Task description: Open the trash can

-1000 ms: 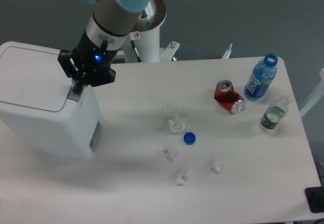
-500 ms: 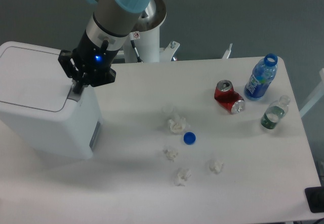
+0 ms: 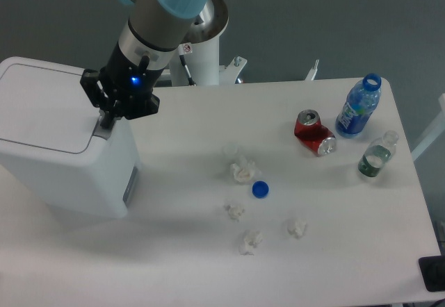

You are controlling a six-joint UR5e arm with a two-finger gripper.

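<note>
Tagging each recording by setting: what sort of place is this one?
Probably a robotics lab test bench: a bare white table with staged litter, a crushed red can, paper wads, and a white trash can under the arm's pincer.

My arm reaches down at the table's left end, gripper (image 3: 106, 120) pointing downward, fingers apparently together.

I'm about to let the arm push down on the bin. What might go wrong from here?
The gripper sits at the very edge of the trash can, over the grey button strip; the fingers may slip off. A hard push could shove the can. The lid is still flat and may not release.
</note>
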